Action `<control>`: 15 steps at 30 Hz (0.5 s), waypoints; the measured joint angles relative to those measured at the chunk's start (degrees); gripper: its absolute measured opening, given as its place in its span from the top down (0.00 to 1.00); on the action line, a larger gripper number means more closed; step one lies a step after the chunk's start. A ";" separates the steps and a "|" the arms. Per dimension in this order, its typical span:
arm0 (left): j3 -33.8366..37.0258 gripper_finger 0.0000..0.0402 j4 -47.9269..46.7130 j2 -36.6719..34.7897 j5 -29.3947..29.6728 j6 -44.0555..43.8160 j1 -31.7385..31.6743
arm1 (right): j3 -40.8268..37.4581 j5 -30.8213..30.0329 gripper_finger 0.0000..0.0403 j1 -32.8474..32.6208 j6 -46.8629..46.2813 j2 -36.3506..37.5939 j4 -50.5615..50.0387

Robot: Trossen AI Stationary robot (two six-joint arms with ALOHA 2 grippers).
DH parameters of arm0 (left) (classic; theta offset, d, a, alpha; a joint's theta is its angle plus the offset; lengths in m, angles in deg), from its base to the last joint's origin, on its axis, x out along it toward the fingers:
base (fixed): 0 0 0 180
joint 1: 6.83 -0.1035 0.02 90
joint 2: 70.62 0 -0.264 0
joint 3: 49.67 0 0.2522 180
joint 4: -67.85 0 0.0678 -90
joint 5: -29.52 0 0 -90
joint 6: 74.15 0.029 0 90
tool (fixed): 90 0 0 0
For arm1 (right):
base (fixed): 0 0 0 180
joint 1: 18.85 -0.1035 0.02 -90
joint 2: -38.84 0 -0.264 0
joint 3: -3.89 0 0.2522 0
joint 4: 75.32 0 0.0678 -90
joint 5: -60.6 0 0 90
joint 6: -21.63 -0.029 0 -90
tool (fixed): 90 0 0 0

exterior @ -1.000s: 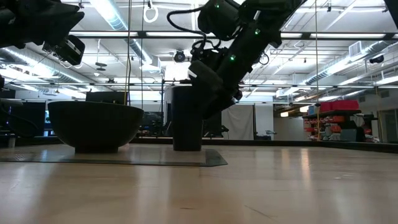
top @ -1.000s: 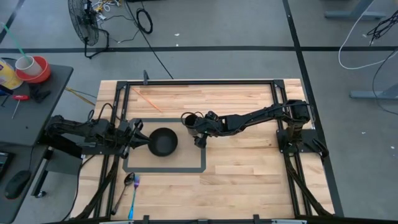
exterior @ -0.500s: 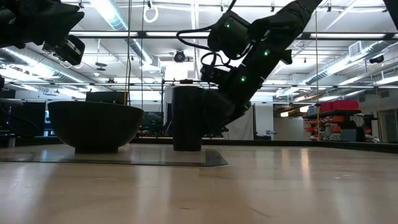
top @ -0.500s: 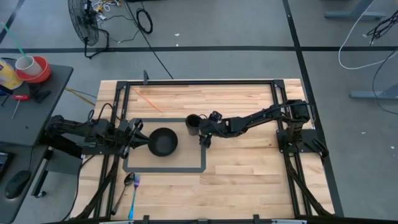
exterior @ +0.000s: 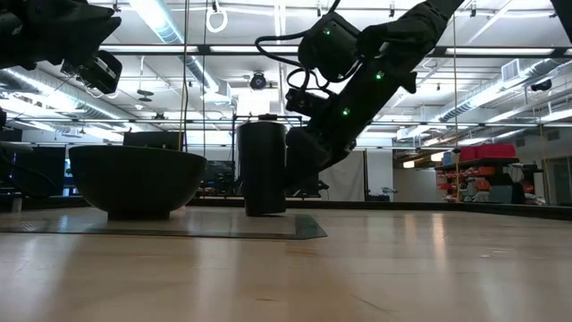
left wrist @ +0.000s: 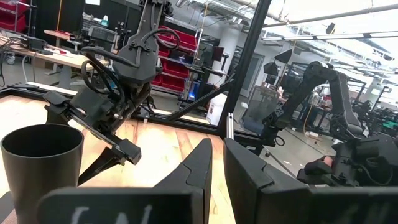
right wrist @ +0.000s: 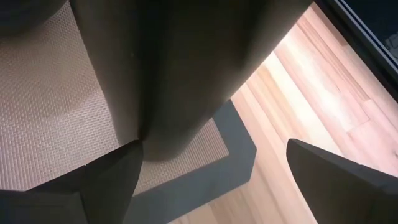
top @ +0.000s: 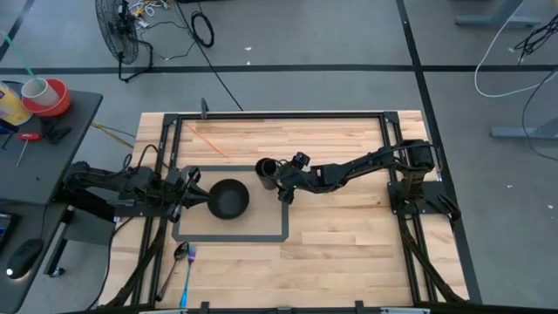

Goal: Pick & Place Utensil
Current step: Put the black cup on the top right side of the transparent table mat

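Observation:
A tall black cup (top: 265, 167) stands slightly tipped on the grey mat (top: 261, 228), to the right of a black bowl (top: 228, 200). My right gripper (top: 281, 180) is open, low at the cup's right side, and the cup (right wrist: 180, 74) sits between its spread fingers. The low view shows the cup (exterior: 263, 167) in front of that arm. My left gripper (top: 188, 194) is nearly shut and waits just left of the bowl. A dark spoon (top: 180, 252) and a blue-handled utensil (top: 187, 281) lie on the wood near the table's near left edge. My right gripper comes at the cup slanting down from the table's right. One finger (right wrist: 109, 180) lies with its inner side against the cup's wall near the base (right wrist: 140, 134). The other finger (right wrist: 339, 177) stands apart from the cup. The cup is tipped slightly to the left on the mat.
The mat's dark border (top: 286, 222) frames the bowl and cup. Bare wood (top: 349, 253) stretches right of and nearer than the mat. The black frame rails (top: 279, 114) run along the table's edges. The left wrist view shows the cup (left wrist: 40, 162) and the right arm (left wrist: 106, 115) beyond it.
My right gripper has drawn back from above the cup toward the table's right and come down lower, then moved in again toward the left. In the last half second the cup has tipped a little toward the table's left.

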 joint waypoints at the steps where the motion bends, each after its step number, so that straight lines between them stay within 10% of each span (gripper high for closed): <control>1: -0.01 0.89 0.00 0.01 0.00 0.00 0.02 | 0.00 0.04 0.01 0.00 -0.02 0.00 0.00; 15: -0.02 0.89 1.06 0.01 0.00 0.24 0.02 | -0.02 2.16 0.01 -0.41 -0.97 0.00 -0.50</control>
